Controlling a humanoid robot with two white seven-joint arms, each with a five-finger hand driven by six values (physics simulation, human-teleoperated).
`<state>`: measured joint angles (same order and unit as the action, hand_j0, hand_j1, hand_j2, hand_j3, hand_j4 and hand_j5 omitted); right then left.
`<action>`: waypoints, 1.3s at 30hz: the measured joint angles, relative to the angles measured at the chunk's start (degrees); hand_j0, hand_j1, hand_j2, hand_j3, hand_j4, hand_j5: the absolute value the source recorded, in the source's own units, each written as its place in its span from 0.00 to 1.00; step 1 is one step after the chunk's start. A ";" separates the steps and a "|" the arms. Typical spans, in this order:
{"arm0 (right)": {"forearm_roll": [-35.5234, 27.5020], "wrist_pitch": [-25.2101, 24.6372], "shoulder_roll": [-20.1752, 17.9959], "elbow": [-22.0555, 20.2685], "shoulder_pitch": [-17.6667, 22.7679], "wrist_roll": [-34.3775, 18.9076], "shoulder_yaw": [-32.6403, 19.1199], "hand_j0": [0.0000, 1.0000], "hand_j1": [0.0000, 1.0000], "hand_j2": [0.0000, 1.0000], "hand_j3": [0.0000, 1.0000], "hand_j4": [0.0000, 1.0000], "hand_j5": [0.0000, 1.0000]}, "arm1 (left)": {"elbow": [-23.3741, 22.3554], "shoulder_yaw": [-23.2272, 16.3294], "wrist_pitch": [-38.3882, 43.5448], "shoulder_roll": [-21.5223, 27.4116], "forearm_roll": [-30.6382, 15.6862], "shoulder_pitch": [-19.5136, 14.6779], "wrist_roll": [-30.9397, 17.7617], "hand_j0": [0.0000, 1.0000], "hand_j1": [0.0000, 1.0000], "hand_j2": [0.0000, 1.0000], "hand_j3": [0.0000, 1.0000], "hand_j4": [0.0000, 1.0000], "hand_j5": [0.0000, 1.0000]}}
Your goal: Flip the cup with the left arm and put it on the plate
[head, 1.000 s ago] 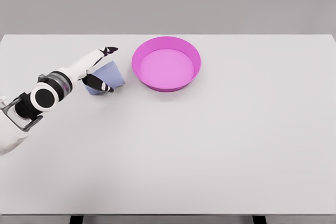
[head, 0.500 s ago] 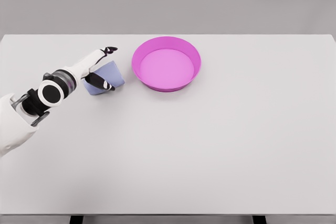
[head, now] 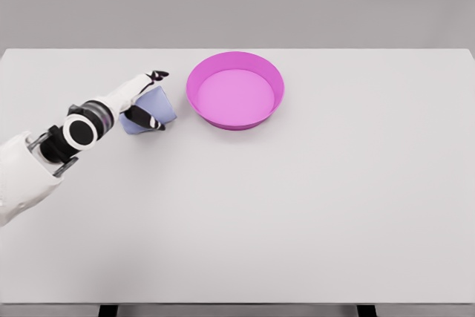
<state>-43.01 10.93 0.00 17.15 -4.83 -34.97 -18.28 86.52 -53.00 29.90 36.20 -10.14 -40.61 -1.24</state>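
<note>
Left hand (head: 142,100) open round the small pale-blue cup (head: 156,104), fingers not yet clasping it, cup tilted on the white desk (head: 297,206). Round pink plate (head: 235,90) sits just right of cup, near but apart. Right arm unseen.

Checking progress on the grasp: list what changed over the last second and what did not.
The left arm pushed forward and to the right, bringing the left hand further around the cup, its fingers straddling it. The cup barely shifted and stays on the table, left of the plate, which did not move.
</note>
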 measured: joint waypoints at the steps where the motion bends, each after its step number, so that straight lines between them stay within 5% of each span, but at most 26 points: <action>1: 0.00 0.01 0.00 0.00 0.00 0.00 0.00 1.00 1.00 1.00 1.00 1.00 1.00 | -0.18 -0.20 0.00 -0.18 0.00 -0.09 0.02 0.96 0.96 0.96 0.96 0.96 0.96; 10: 0.00 0.00 0.00 0.00 0.00 0.00 0.00 1.00 1.00 1.00 1.00 1.00 1.00 | -1.77 -0.92 -0.09 -0.60 -0.85 -0.44 -0.05 0.66 0.66 0.66 0.66 0.66 0.66; 16: 0.00 0.01 0.00 0.00 0.00 0.00 0.00 1.00 1.00 1.00 1.00 1.00 1.00 | -1.59 -0.48 -3.20 -0.41 -1.40 -0.26 -0.07 0.63 0.63 0.63 0.63 0.63 0.63; 28: 0.00 0.00 0.00 0.00 0.00 0.00 0.00 1.00 1.00 1.00 1.00 1.00 1.00 | -2.30 4.99 -28.43 1.80 -3.12 0.70 3.27 0.60 0.60 0.60 0.60 0.60 0.60; 39: 0.00 0.00 0.00 0.00 0.00 0.00 0.00 1.00 1.00 1.00 1.00 1.00 1.00 | -12.26 5.41 -51.34 -8.28 -7.06 0.79 3.83 0.63 0.63 0.63 0.63 0.63 0.63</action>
<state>-43.01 10.93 0.00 17.15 -4.83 -34.97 -18.28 74.27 -47.60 -21.43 27.91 -17.20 -39.82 2.59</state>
